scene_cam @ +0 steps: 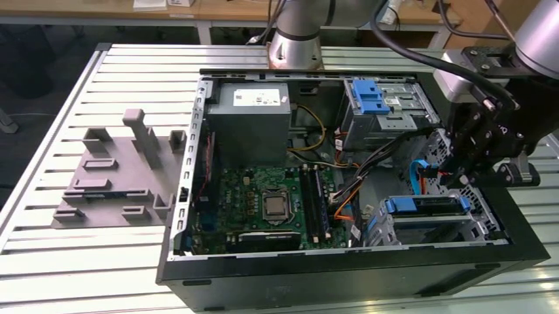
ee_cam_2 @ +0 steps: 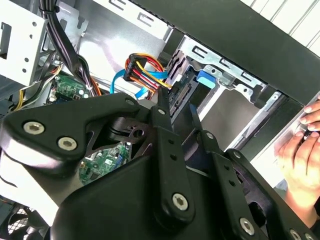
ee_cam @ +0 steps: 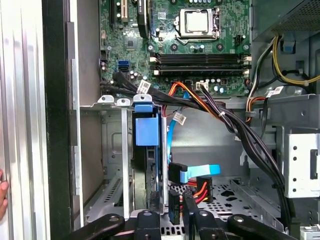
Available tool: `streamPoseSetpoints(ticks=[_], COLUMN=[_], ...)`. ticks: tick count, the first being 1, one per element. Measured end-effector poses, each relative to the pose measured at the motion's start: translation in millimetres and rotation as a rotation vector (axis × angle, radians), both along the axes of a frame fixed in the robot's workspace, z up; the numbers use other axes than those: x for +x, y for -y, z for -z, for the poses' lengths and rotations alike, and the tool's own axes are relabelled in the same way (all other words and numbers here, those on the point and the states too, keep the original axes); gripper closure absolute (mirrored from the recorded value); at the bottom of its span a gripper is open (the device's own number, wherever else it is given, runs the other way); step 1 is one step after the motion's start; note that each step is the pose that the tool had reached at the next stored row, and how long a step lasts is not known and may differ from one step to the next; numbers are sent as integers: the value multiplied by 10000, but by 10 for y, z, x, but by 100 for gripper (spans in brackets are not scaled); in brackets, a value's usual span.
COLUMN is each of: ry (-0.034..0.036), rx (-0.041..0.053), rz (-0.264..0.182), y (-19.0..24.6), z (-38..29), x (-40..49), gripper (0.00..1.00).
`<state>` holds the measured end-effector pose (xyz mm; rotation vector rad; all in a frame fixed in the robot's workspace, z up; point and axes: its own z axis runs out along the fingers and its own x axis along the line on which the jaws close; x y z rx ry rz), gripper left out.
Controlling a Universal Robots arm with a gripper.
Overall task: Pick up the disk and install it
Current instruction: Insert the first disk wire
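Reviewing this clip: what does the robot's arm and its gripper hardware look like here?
The arm is a silver-grey tube with rounded joints, and black cables run along it to the wrist. The gripper is matte black, built from flat linkage bars pinned with silver hex-socket bolts. Its two narrow black jaws taper to thin tips. A small white mark is visible on it.

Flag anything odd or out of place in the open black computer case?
One thing: a person's hand is at the outer side of the black case wall, close to the gripper. The black disk in its blue plastic frame sits straight in its metal bay; nothing looks damaged.
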<state>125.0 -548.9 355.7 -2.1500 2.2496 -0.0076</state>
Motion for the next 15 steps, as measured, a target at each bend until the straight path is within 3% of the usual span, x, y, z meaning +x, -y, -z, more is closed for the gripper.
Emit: streamPoseSetpoints(ticks=[6, 9, 10, 15], ry=[12, 13, 14, -25], rx=[0, -2, -2, 0], rz=[0, 0, 0, 0], y=[-3, -3, -3, -2], z=[33, 43, 43, 44], x=[0, 0, 0, 16], gripper=[68, 76, 82, 82])
